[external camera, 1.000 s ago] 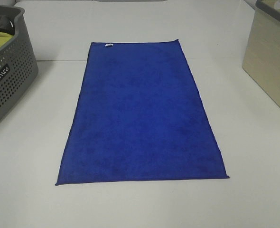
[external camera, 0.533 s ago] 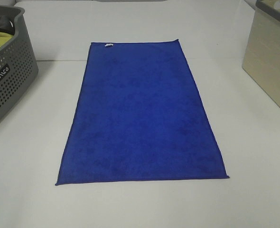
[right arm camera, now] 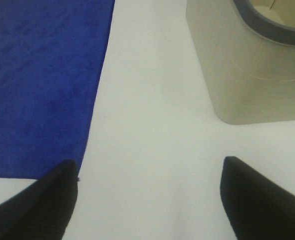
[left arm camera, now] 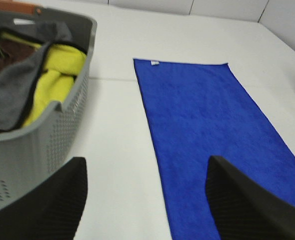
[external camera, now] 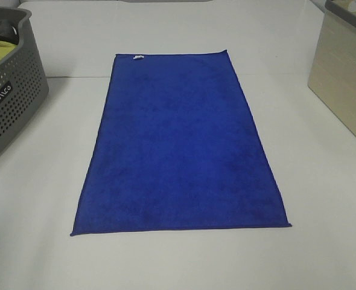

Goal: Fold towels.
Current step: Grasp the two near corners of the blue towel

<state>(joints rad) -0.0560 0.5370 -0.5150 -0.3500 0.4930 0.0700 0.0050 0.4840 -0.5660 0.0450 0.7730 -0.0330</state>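
Note:
A royal-blue towel (external camera: 181, 145) lies flat and unfolded in the middle of the white table, long side running front to back, with a small white tag (external camera: 137, 58) at its far short edge. It also shows in the left wrist view (left arm camera: 212, 125) and the right wrist view (right arm camera: 37, 85). My left gripper (left arm camera: 145, 200) is open and empty, above the table near the towel's front left part. My right gripper (right arm camera: 147, 197) is open and empty, above bare table just right of the towel's front right corner. Neither gripper shows in the high view.
A grey perforated basket (external camera: 9, 103) stands at the left edge; it holds yellow-green and grey cloths (left arm camera: 52, 75). A beige bin (external camera: 344, 72) stands at the right edge, also in the right wrist view (right arm camera: 247, 65). White table (external camera: 323, 199) surrounds the towel.

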